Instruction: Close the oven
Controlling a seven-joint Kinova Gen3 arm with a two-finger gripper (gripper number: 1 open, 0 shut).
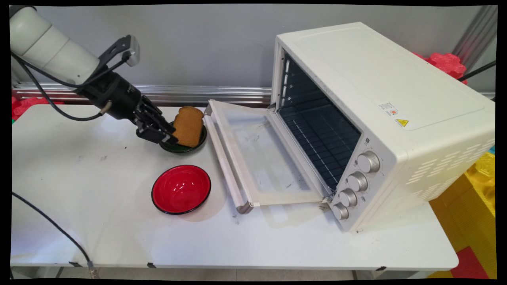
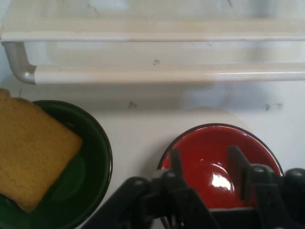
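Note:
A brown slice of toast (image 1: 189,126) leans in a dark green bowl (image 1: 186,147) near the oven door. My gripper (image 1: 160,134) hangs low just left of that bowl, open and empty. In the hand view the toast (image 2: 33,150) lies in the green bowl (image 2: 95,167) at the left. Between the two fingers (image 2: 174,160) of my gripper (image 2: 205,160) I see only the empty red bowl (image 2: 214,152). The red bowl (image 1: 181,189) stands on the table in front of the green one.
A white toaster oven (image 1: 380,111) fills the right half of the table. Its glass door (image 1: 257,154) lies folded down flat, with the handle (image 1: 223,158) toward the bowls. Red and yellow blocks (image 1: 475,190) stand off the table's right side.

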